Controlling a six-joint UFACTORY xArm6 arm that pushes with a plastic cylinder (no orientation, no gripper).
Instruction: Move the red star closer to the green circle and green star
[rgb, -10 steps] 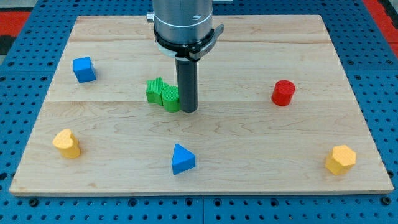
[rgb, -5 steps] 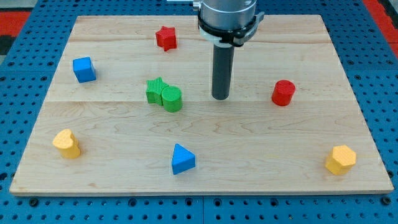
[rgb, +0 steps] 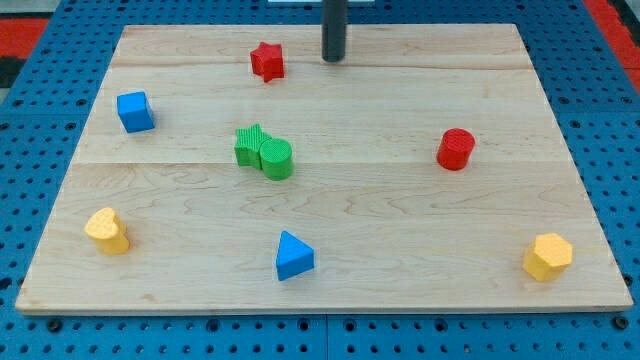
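The red star (rgb: 267, 61) lies near the view's top, left of centre. The green star (rgb: 249, 143) and green circle (rgb: 277, 158) touch each other at the board's middle left, well below the red star. My tip (rgb: 333, 58) stands at the view's top, a short way right of the red star and apart from it.
A blue cube (rgb: 135, 111) lies at the left, a red cylinder (rgb: 455, 149) at the right, a yellow block (rgb: 108, 231) at the lower left, a blue triangle (rgb: 293, 255) at the bottom centre, a yellow hexagon (rgb: 547, 256) at the lower right. The wooden board (rgb: 400, 220) ends in blue pegboard.
My tip has moved from beside the green circle up and to the right, then up to the top edge, right of the red star. No block has moved.
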